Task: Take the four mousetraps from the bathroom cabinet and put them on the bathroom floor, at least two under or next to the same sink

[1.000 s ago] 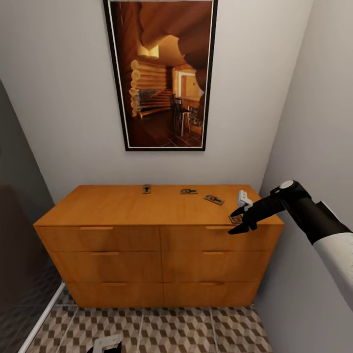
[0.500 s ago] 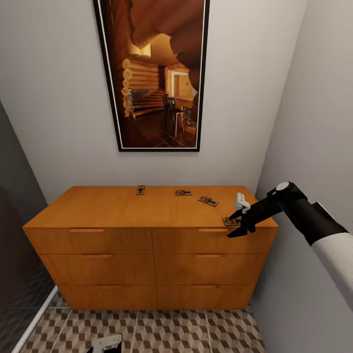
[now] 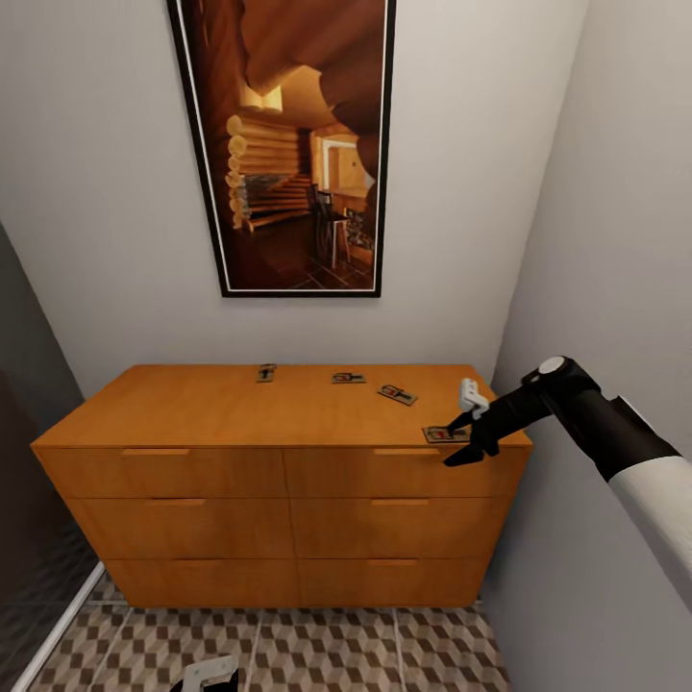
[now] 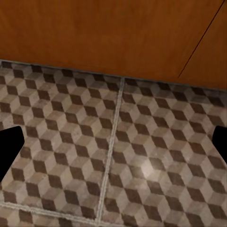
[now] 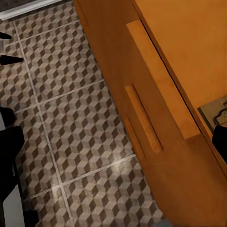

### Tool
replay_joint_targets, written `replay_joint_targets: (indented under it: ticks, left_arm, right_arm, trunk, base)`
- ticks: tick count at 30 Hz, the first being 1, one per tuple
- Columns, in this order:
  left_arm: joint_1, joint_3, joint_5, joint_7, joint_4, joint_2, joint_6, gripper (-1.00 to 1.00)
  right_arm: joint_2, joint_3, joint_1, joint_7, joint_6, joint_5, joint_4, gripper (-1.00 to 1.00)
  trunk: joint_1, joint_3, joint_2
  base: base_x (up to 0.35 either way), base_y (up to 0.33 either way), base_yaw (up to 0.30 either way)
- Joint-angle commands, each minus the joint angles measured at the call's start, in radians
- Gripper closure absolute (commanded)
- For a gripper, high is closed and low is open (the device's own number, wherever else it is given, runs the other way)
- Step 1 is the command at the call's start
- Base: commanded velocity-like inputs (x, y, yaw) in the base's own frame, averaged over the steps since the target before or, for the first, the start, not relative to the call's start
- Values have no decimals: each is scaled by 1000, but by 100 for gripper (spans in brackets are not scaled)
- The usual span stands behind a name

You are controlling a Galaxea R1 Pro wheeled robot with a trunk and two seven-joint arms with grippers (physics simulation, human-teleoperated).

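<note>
We see the cabinet point(image 3: 279, 481) standing against the back wall under a tall framed picture point(image 3: 288, 144), bathroom floor point(image 3: 288, 649) tiled in cube pattern in front of it. The right arm point(image 3: 615, 432) reaches in from the right, elbow high, forearm angled down to the cabinet's front right corner. The right gripper point(image 3: 464, 440) sits at that corner with its fingers wide open, the nearest mousetrap point(image 3: 440, 434) by one of them and not in between, one finger above the top and one below the edge. Three other mousetraps lie further back on the top: point(image 3: 397, 394), point(image 3: 348, 378), point(image 3: 265, 373), too small for detail. Right wrist view catches only a corner of the near trap point(image 5: 215, 111), cut off by the frame. The left gripper point(image 4: 113, 146) hangs low over the floor, fingertips wide apart at the frame edges, just a sliver of it at the head view's bottom point(image 3: 207, 673)
</note>
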Motion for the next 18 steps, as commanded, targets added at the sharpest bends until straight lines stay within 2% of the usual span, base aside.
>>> replay_joint_targets:
  ticks: [1,18]
  left_arm:
    - [-1,5,0,0,1,-1,-3,-100]
    - [-1,5,0,0,1,-1,-3,-100]
  right_arm:
    - [5,2,-1,4,10,4,-1,-100]
    - [19,2,0,2,8,4,29,-100]
  trunk:
    - [0,-1,-1]
    - [0,-1,-1]
  base:
    - [0,-17,0]
    - [2,-3,0]
